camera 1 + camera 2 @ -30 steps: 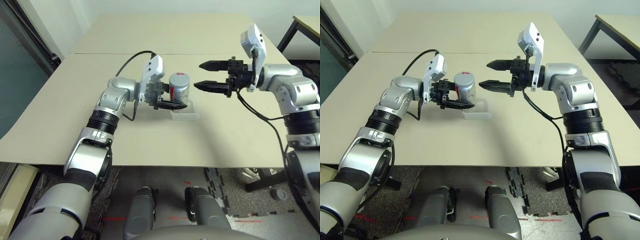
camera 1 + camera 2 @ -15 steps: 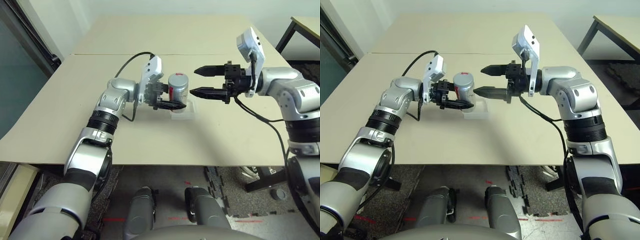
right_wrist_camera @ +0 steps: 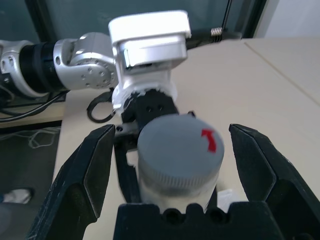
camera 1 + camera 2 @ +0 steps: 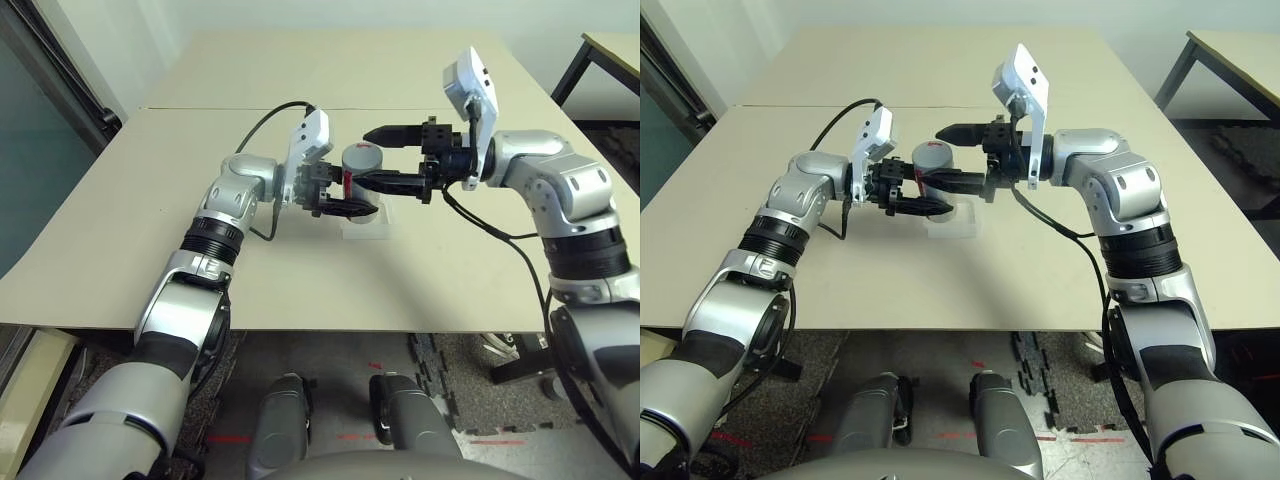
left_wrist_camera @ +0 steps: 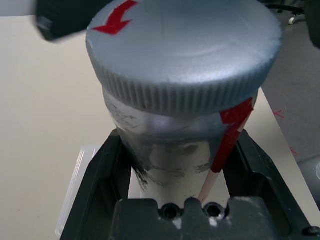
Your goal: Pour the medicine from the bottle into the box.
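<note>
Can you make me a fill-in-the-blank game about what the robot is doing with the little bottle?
1. The left gripper is shut on the ____, holding it upright.
2. The right gripper is ____, with one finger on each side of the grey cap.
3. The arrow on top of the cap is coloured ____.
4. The clear box rests on the ____, under the bottle.

Missing words: bottle; open; red; table
</note>
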You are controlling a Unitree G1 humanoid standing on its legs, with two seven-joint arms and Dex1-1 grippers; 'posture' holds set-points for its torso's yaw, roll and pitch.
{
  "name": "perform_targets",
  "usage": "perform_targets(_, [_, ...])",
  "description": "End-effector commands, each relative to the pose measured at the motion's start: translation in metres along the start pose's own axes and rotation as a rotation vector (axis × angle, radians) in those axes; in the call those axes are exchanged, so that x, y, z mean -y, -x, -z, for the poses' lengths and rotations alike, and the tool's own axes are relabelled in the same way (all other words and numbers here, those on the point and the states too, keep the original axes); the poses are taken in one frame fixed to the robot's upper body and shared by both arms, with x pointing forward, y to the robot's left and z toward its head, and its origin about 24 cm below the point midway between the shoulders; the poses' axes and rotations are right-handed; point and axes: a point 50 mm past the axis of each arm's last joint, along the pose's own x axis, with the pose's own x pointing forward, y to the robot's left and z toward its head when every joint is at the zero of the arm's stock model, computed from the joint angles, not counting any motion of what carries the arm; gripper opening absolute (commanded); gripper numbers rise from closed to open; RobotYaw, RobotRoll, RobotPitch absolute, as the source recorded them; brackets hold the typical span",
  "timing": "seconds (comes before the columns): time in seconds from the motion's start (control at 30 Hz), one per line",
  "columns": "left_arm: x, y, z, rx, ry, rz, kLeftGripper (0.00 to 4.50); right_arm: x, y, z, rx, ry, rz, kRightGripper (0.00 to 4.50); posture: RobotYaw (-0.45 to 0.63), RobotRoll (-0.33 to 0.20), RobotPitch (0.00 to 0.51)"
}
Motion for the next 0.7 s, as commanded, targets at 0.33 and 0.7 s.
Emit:
perform_targets(0.33, [0.002,-0.004,0.001,-0.012,-0.007,0.016,2.80,0.010,-0.011,0.005,-0.028,0.025,0.052,4.50,-0.03,0.000,0.088])
perform_targets(0.7, [0.002,-0.003,0.002,-0.014,-0.004,0.017,2.80,0.014,0.002,0.008,-0.032,0.002,0.099,4.50,-0.04,0.000,0.093])
